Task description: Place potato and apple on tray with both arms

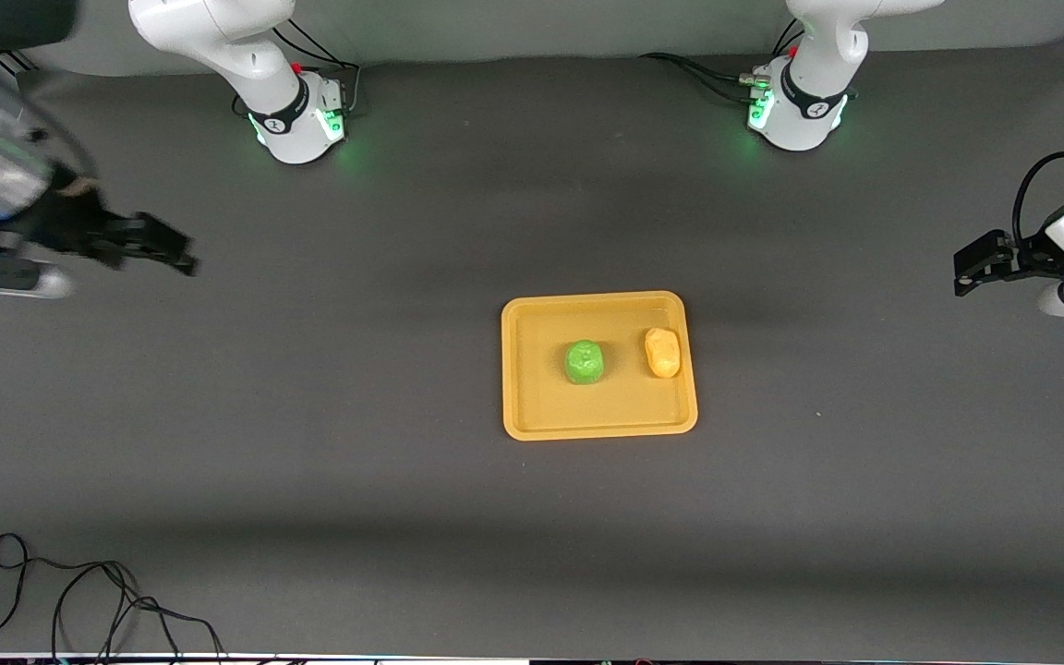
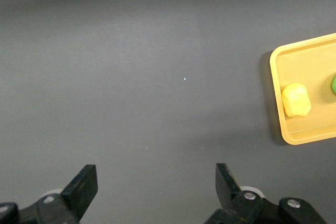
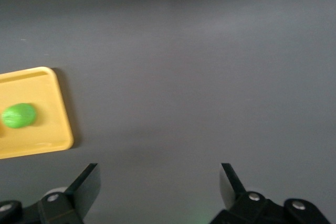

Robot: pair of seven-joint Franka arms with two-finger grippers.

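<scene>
The yellow-orange tray (image 1: 532, 420) lies mid-table. On it rest the green apple (image 1: 585, 361) and, beside it toward the left arm's end, the yellow-orange potato (image 1: 662, 352). My left gripper (image 1: 971, 266) hovers open and empty over bare mat at the left arm's end of the table, well clear of the tray. My right gripper (image 1: 163, 247) hangs open and empty over the mat at the right arm's end. The left wrist view catches the tray (image 2: 278, 85), the potato (image 2: 296, 99) and a sliver of the apple (image 2: 333, 84) past my open gripper (image 2: 156, 184). The right wrist view has the tray (image 3: 52, 124) and apple (image 3: 18, 115) past my open gripper (image 3: 159, 184).
A dark grey mat (image 1: 310, 416) covers the table. A black cable (image 1: 79, 600) coils at the table's edge nearest the front camera, toward the right arm's end. The two arm bases (image 1: 306, 120) (image 1: 795, 115) glow green along the edge farthest from that camera.
</scene>
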